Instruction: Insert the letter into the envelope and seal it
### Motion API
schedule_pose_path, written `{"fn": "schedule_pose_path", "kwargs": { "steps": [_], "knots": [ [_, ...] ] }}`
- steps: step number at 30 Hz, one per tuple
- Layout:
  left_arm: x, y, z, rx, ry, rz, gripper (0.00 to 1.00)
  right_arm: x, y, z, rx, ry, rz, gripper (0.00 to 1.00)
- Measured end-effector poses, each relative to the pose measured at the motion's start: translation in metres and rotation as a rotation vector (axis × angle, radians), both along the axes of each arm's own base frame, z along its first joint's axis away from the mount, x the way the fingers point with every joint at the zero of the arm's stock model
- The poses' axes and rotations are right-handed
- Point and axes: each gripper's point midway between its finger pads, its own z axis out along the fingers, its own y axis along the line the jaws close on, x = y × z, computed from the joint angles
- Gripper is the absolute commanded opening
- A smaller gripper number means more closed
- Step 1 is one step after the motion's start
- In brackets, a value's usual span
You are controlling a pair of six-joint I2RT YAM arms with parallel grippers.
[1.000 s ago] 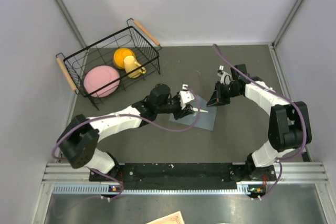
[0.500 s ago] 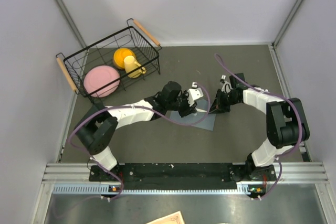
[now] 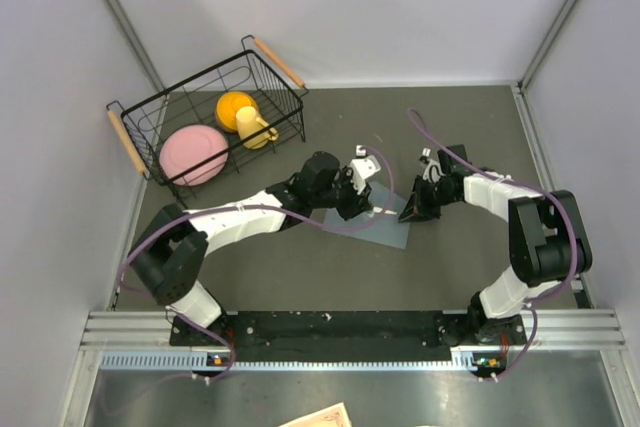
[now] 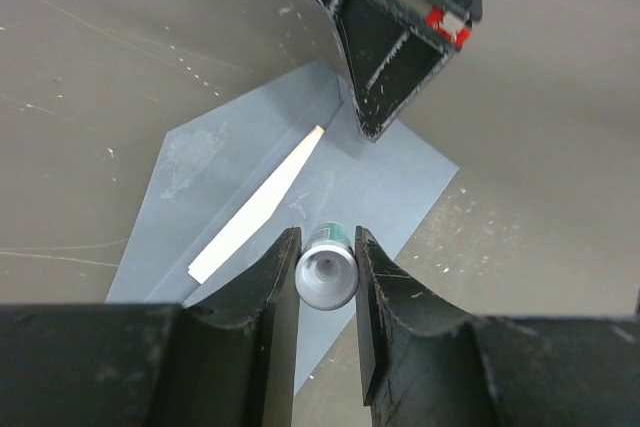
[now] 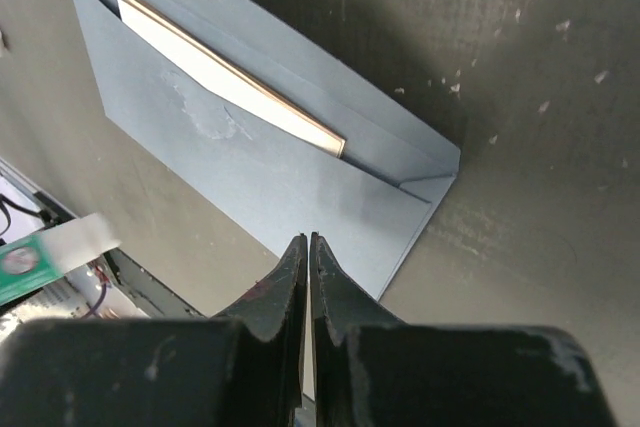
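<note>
Dark grey desk point(image 3: 470, 127), scuffed and speckled in the wrist views.

Black wire basket with wooden handles point(image 3: 150, 112) sits at the far left, well apart from the work. It holds a round pink plate point(image 3: 194, 153) and, beside it, a yellow cup with a handle point(image 3: 240, 112).

Both arms reach to mid-desk and meet over the flat blue-grey paper envelope point(image 4: 200, 207) point(image 5: 270, 177) point(image 3: 390, 230). The envelope lies flat on the desk, with its pointed flap open and spread on the surface.

The pale cream stiff card letter point(image 4: 260, 209) point(image 5: 230, 77) is tucked in the envelope's pocket. Only a narrow strip of its edge shows at the mouth.

Left end effector point(image 4: 325, 237) point(image 3: 362, 197) hangs above the envelope, clamped on a small white-and-green glue stick point(image 4: 327, 272). The stick stands end-on to the wrist camera, its cap between the fingers.

Right end effector point(image 5: 305, 239) point(image 4: 385, 77) point(image 3: 415, 209) is clenched, fingers pressed together with nothing seen between them. Its tip points down near the envelope's right end, close to the corner of the pocket. Contact with the paper is possible but cannot be told from these angles.
</note>
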Motion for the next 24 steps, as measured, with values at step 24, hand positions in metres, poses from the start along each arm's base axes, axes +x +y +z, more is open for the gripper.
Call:
{"fn": "schedule_pose_path", "kwargs": {
  "steps": [24],
  "knots": [
    [0.002,0.016,-0.024,0.016,0.061,0.224,0.00,-0.018,0.004,0.001,-0.066,-0.138,0.207,0.00]
  ]
}}
